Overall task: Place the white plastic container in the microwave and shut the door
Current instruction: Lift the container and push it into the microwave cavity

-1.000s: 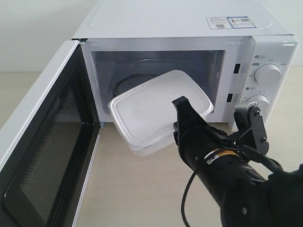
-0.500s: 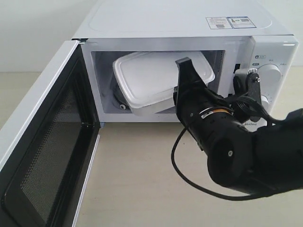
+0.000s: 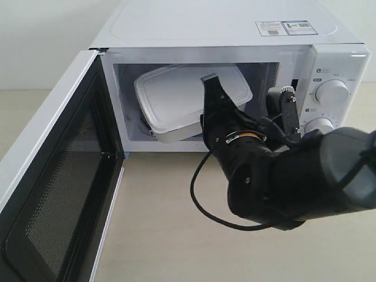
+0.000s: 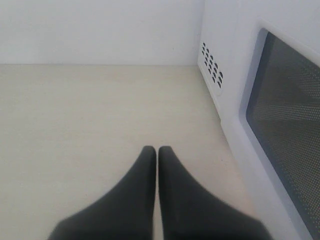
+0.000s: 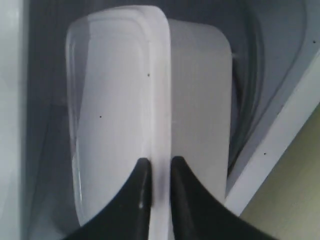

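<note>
The white plastic container (image 3: 179,100) hangs tilted inside the microwave (image 3: 235,35) cavity, its low end near the turntable. My right gripper (image 3: 211,88) is shut on the container's rim at its right side; in the right wrist view the fingers (image 5: 176,172) pinch the lid edge of the container (image 5: 115,100). The door (image 3: 56,188) stands wide open at the left, its mesh window facing inward. My left gripper (image 4: 157,150) is shut and empty, hovering over the beige table beside the door's outer face (image 4: 285,110).
Two round dials (image 3: 332,91) sit on the microwave's right panel, close behind my right arm. A black cable loops below the right wrist over the beige tabletop (image 3: 164,235). A pale wall rises behind the table.
My right gripper has carried the container from in front of the opening up and into the cavity, then a little further left and deeper. The door has not moved.
</note>
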